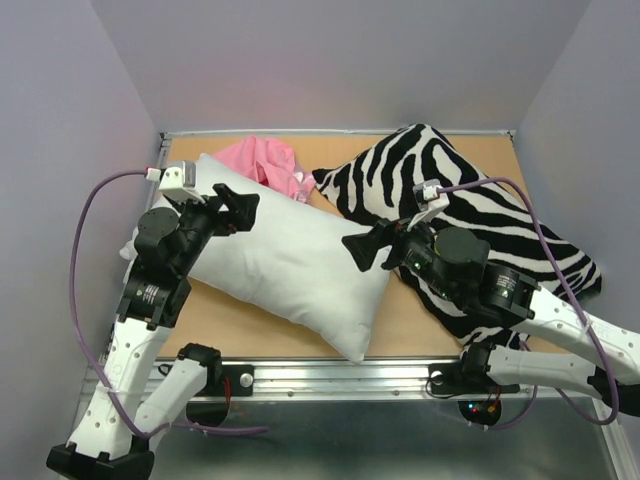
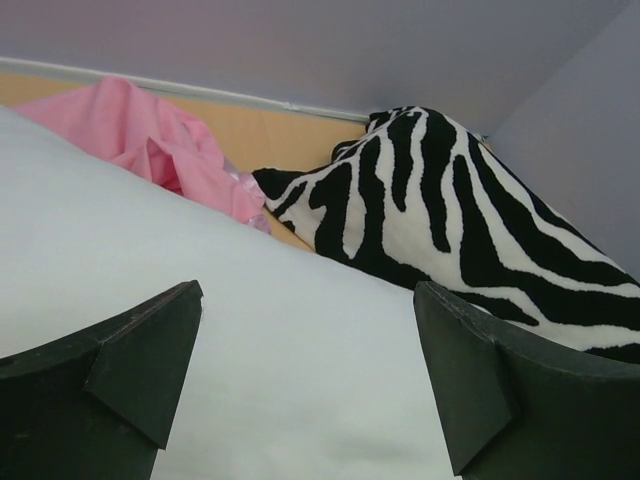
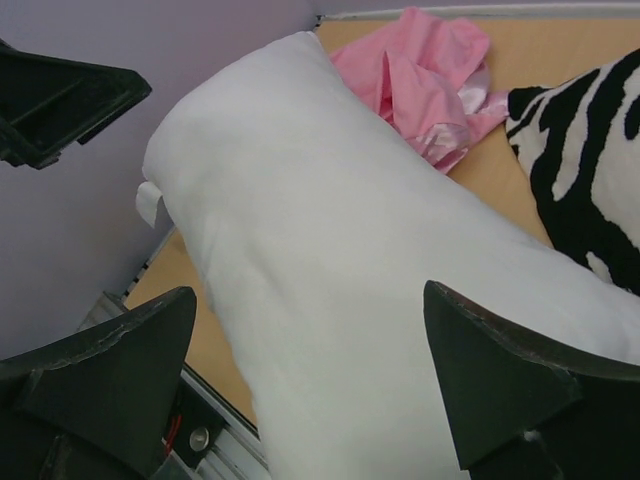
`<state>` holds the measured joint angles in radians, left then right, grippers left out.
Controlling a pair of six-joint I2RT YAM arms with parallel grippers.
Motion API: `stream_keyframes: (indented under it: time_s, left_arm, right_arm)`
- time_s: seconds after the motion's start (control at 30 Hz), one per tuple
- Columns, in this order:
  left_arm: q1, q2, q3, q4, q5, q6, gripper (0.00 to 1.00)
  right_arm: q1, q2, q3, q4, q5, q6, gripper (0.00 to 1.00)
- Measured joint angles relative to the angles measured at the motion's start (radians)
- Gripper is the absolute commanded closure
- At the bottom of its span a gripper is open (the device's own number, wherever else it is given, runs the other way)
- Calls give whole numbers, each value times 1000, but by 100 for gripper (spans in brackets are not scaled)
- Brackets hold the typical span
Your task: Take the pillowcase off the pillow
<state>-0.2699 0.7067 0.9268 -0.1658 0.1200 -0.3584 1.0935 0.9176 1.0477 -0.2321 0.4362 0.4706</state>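
Top external: pillowcase (image 1: pixel 265 164) lies crumpled beyond bare pillow (image 1: pixel 285 260), nearer left hand (image 1: pixel 232 208); both hands spread, nothing held.

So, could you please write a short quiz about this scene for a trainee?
1. True or false: the pillowcase still covers the pillow.
2. Which cushion lies under the right gripper's arm: A) a plain white one, B) the zebra pillow, C) a pink one?
3. Fill in: the left gripper is ____ and holds nothing.

Key: 1. False, it lies crumpled behind the bare pillow. 2. B. 3. open.
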Motion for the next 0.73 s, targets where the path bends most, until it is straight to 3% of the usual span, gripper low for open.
stream_keyframes:
  time_s: [0.17, 0.47, 0.57, 0.73]
  left_arm:
    - [-82, 16, 0, 17, -47, 6, 1]
    - [-521, 113, 5, 49, -341, 5, 1]
    - [-623, 143, 5, 56, -426, 2, 1]
    - [-669, 154, 5, 76, -509, -1, 1]
  right_arm:
    - [0, -28, -45, -52, 50, 11, 0]
    - [0, -54, -76, -106, 128, 26, 0]
    - [0, -62, -77, -113, 140, 28, 0]
    - [0, -82, -82, -132, 157, 31, 0]
